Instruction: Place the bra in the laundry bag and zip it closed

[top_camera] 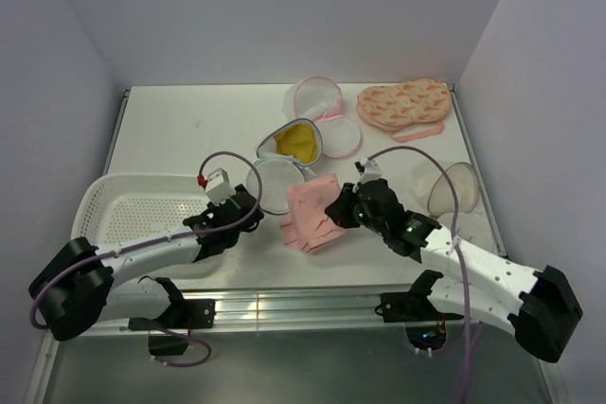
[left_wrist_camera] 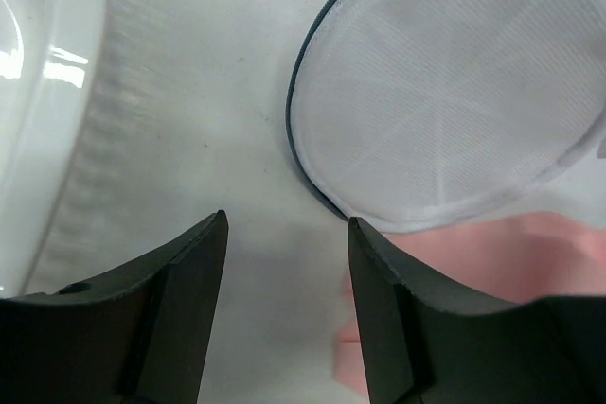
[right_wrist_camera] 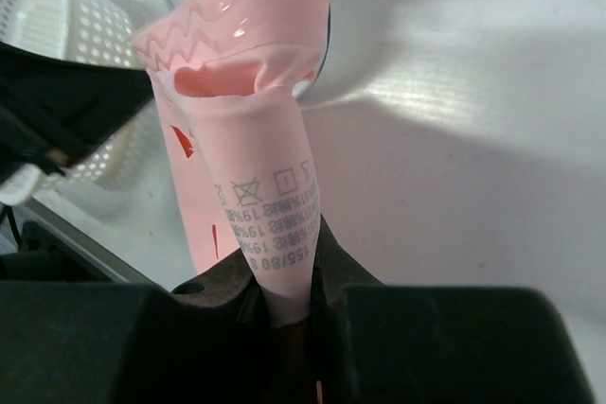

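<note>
Right gripper (top_camera: 335,210) is pinched shut on a fold of the pink bra (top_camera: 308,217), and the wrist view shows the care label running down between its jaws. That bra lies just on the near side of the laundry bag (top_camera: 275,184), touching its nearer dome. The bag sits open with a yellow item (top_camera: 296,142) in its far dome. Left gripper (top_camera: 248,203) hangs spread and empty at the bag's near-left edge. The fabric looks light and limp, likely to sag, so bunched layers seem a surer hold than the label alone.
</note>
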### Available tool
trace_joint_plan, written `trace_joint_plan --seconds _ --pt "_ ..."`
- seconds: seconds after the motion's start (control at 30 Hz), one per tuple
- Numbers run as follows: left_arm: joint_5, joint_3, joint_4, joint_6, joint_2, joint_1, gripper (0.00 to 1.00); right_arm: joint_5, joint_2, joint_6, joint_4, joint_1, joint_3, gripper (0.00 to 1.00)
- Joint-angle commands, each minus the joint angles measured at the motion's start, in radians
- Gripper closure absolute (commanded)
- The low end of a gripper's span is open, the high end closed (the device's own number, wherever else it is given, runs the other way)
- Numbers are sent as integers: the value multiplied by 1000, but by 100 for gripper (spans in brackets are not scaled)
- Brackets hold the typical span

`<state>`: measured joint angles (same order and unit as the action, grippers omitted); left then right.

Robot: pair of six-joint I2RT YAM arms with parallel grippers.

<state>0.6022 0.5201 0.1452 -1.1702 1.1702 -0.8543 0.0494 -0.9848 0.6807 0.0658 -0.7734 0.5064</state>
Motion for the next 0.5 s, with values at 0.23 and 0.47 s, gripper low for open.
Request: trace_joint_plan --seconds 0.23,0.47 --pt "54 -20 -320 41 184 23 40 86 224 -96 272 88 144 88" --pt "77 -114 -545 38 253 26 41 24 264 -128 298 163 159 87"
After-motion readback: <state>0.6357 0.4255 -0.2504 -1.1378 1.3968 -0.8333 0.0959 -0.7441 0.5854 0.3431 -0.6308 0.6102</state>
